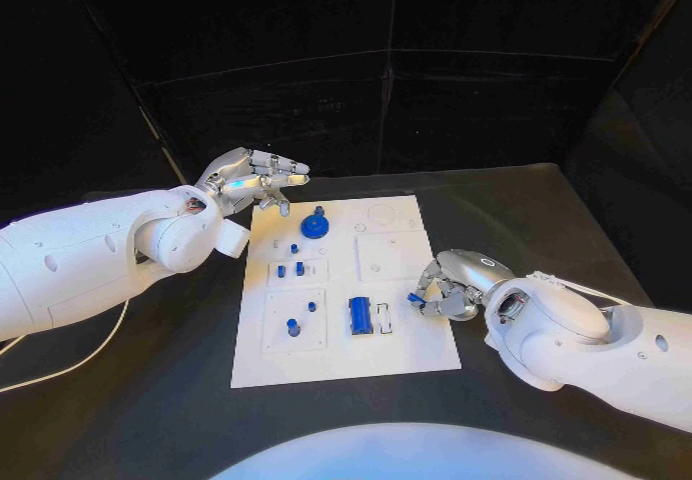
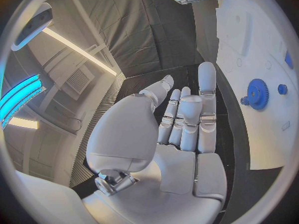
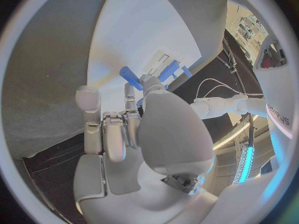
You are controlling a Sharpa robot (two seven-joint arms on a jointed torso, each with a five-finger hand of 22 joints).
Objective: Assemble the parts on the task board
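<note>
Blue part point(image 1: 415, 297) pinched in right hand point(image 1: 450, 285) fingers point(image 3: 130, 107) at board point(image 1: 411, 355) edge, left hand point(image 1: 254, 180) fingers spread, empty.

The flat white rectangular task board point(image 1: 353, 300) is being lit brightly from above against dim black surroundings; straight edges are being bent by fisheye distortion in both wrist views, with blurred rims.

Black table point(image 1: 144, 400), black curtain backdrop point(image 1: 433, 90), ceiling light strip point(image 2: 77, 49), wall vent point(image 2: 77, 80)

a matte black table point(image 1: 548, 210) lies under a black fabric backdrop point(image 1: 433, 90), with a thin white cable point(image 1: 65, 372) trailing across its left side.
</note>
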